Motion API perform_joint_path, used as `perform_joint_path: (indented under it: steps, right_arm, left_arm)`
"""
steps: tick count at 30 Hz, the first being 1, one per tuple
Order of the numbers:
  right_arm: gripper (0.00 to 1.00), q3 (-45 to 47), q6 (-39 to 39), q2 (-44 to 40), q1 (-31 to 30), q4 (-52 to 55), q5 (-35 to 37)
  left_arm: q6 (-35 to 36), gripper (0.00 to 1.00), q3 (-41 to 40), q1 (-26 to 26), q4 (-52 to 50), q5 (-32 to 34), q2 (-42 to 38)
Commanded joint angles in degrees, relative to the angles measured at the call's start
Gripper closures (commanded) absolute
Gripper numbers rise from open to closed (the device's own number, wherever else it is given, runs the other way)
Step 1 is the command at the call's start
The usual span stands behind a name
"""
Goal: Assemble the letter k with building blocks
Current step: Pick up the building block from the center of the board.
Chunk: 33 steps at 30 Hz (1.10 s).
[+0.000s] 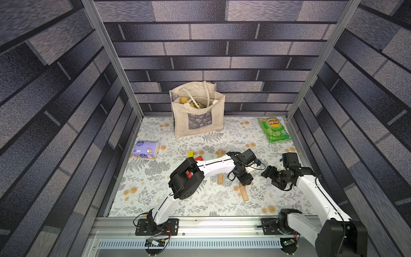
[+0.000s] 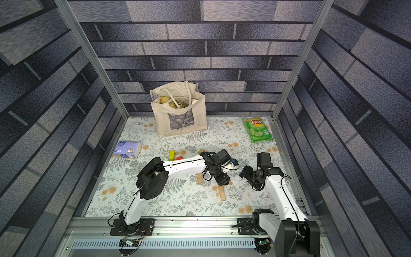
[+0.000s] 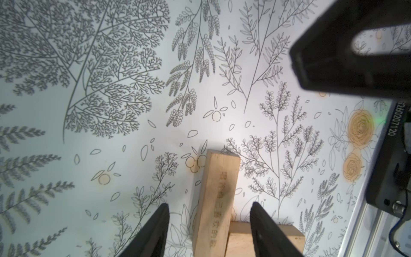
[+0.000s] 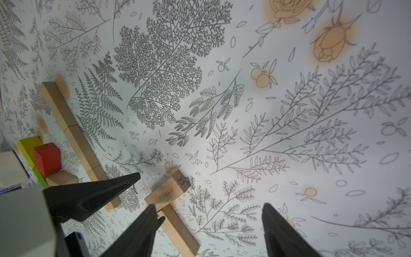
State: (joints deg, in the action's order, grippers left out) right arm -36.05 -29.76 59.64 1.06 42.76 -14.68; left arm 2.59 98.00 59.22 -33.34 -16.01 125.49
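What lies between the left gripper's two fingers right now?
In the left wrist view, one tan block lies lengthwise between the open fingers of the left gripper, a gap each side; a second tan block abuts it.

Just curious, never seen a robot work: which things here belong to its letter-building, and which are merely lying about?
Job: tan blocks, yellow block, red block, green block.
Lying about: tote bag, chips bag, purple tissue pack.
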Motion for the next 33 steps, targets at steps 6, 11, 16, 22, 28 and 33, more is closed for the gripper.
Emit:
perform_joint_path:
  steps: [6, 11, 16, 22, 28, 33]
  right_arm:
    - [0.23, 0.8, -0.4, 0.1, 0.4, 0.8, 0.0]
    - [0.23, 1.1, -0.4, 0.1, 0.4, 0.4, -0.2]
    - [0.23, 1.0, -0.2, 0.5, 0.4, 0.2, -0.1]
    - [0.23, 1.3, -0.2, 0.8, 0.5, -0.3, -0.4]
    - [0.23, 1.3, -0.2, 0.8, 0.6, -0.6, -0.5]
    - [0.23, 1.5, -0.1, 0.8, 0.6, -0.7, -0.4]
  left_arm:
    - [-0.9, 0.42, 0.6, 0.0, 1.0, 0.3, 1.8]
    - [-1.5, 0.44, 0.5, 0.3, 1.1, 0.4, 2.7]
    - [-1.6, 0.45, 0.8, 0.5, 0.6, 0.7, 3.4]
    - [-1.6, 0.47, 0.9, 1.1, 0.1, 2.7, 3.9]
    - [-1.9, 0.56, 1.0, 0.9, -0.6, 5.8, 4.7]
    - [-2.1, 0.62, 0.9, 0.0, -0.5, 6.3, 4.6]
